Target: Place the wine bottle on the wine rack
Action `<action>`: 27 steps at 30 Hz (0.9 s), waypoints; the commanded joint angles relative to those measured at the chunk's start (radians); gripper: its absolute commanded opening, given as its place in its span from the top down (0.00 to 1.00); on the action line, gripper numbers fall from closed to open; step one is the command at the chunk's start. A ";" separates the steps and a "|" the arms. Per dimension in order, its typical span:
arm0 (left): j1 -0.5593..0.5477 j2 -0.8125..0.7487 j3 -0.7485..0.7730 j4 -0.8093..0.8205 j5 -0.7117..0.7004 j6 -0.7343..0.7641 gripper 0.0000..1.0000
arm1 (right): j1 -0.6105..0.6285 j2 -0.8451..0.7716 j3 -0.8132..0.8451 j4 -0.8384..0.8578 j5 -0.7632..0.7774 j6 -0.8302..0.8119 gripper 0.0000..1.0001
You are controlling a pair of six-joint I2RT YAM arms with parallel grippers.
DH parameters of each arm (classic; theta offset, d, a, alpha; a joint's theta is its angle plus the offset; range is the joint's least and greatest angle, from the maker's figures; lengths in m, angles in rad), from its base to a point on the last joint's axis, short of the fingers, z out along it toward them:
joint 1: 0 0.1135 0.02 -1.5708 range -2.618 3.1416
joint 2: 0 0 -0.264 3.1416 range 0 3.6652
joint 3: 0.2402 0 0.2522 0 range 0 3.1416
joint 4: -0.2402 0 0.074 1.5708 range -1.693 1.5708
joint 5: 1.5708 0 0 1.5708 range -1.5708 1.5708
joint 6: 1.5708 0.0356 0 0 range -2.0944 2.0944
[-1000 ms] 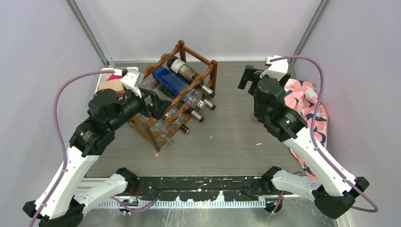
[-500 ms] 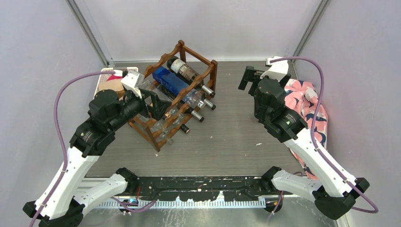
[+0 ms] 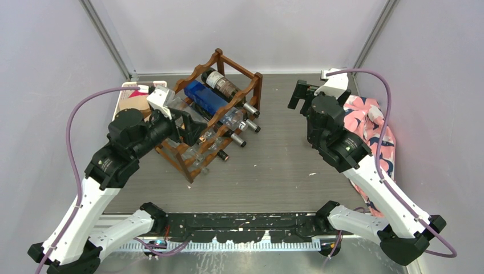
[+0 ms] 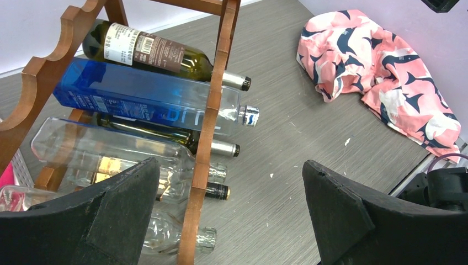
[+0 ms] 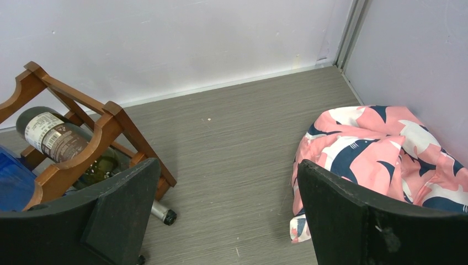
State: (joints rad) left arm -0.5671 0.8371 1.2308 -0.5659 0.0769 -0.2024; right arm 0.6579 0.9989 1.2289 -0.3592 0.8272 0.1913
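1. Top external view: the wine rack (image 3: 258, 85) stands at an angle toward the far left corner of the tabletop (image 3: 285, 165). The dark labelled wine bottle (image 3: 222, 85) lies in its top row, neck pointing toward the table's middle, with a blue bottle (image 3: 206, 98) just beside it.
2. The left gripper (image 3: 187, 124) hangs at the rack's near end with its fingers spread wide and nothing between them. Whether a finger touches the frame cannot be told.
3. The right gripper (image 3: 298, 94) is also spread and empty. It is well apart from the rack, near the pink cloth (image 3: 365, 117) at the right edge.
4. Judged from this, the bottle looks seated, so the step in hand is getting the left arm clear.
5. To do that well, keep the fingers spread and back away along a line leading off the rack, not across it.
6. Watch the necks sticking out of the front rail. A knock could roll a lower bottle or shift the frame.
7. The right arm need not move.
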 commanded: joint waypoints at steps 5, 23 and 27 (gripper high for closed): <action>0.006 -0.018 0.000 0.049 0.013 -0.006 0.00 | -0.003 -0.028 0.002 0.048 0.004 0.019 0.00; 0.006 -0.023 -0.011 0.049 0.012 -0.009 0.00 | -0.004 -0.026 0.003 0.047 0.004 0.013 0.00; 0.006 -0.023 -0.011 0.048 0.012 -0.009 0.00 | -0.003 -0.028 0.001 0.046 0.004 0.011 0.00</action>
State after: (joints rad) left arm -0.5671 0.8307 1.2152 -0.5659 0.0769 -0.2043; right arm 0.6579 0.9924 1.2224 -0.3592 0.8268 0.1909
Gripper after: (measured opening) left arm 0.996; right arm 0.996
